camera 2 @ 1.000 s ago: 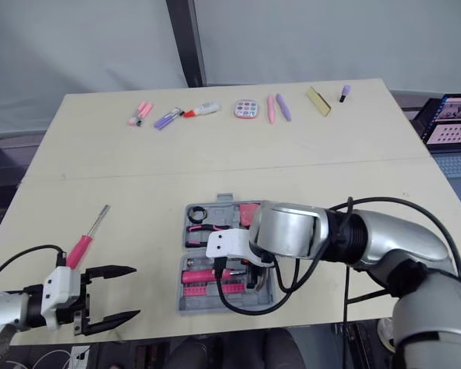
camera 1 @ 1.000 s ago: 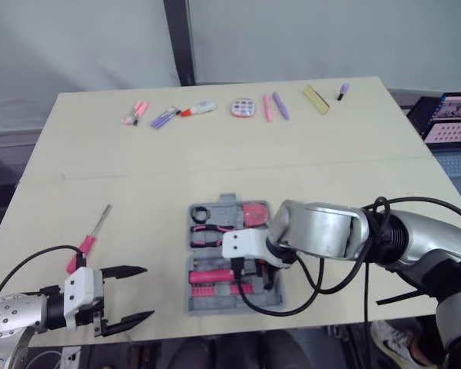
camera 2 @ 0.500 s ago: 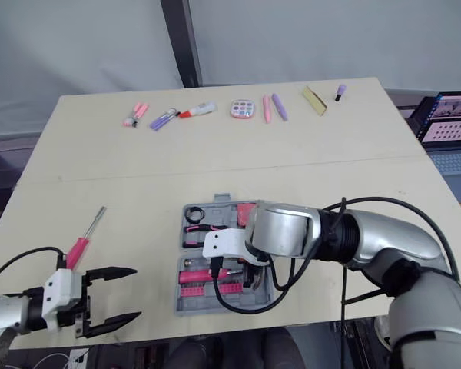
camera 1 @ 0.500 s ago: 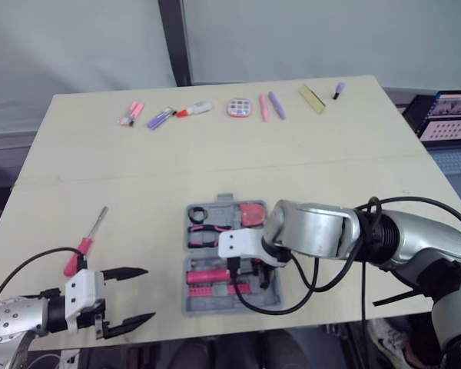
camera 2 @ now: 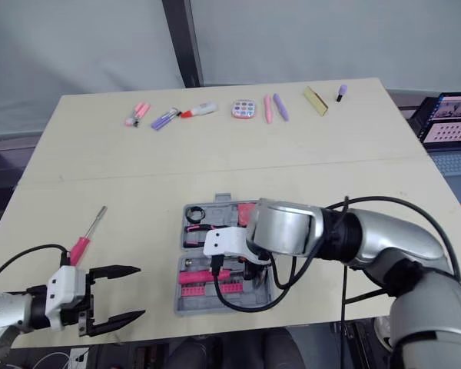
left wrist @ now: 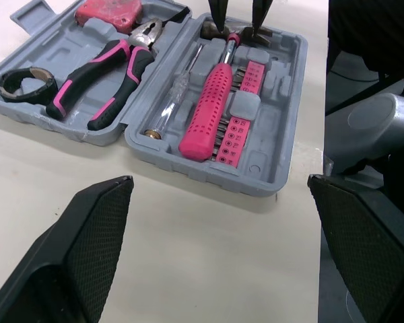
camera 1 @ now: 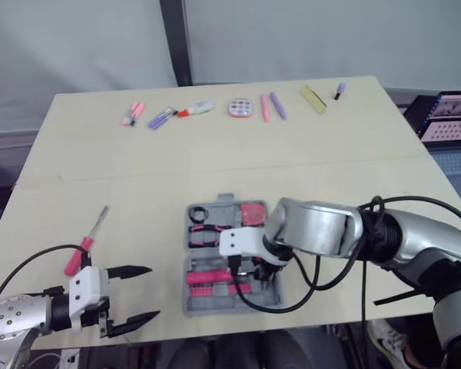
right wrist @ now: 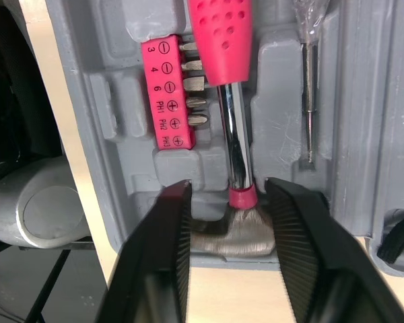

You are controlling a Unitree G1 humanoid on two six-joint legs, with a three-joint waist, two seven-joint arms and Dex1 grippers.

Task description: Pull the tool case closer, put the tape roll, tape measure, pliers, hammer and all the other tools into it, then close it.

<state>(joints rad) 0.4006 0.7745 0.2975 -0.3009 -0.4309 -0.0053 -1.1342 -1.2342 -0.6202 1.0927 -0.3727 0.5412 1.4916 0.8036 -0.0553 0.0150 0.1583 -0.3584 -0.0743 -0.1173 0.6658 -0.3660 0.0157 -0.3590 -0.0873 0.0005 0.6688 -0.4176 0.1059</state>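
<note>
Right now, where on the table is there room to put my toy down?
The wide bare band of table between the far row of pens and the tool case. Also between the screwdriver and the case. Crowded: inside the case, around the right hand.

The left gripper (camera 1: 152, 292) has edged slightly toward the tool case (camera 1: 200, 306).

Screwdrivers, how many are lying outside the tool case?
1: the pink-handled screwdriver lies left of the tool case, just beyond the open left hand. The right arm could hide others.
</note>
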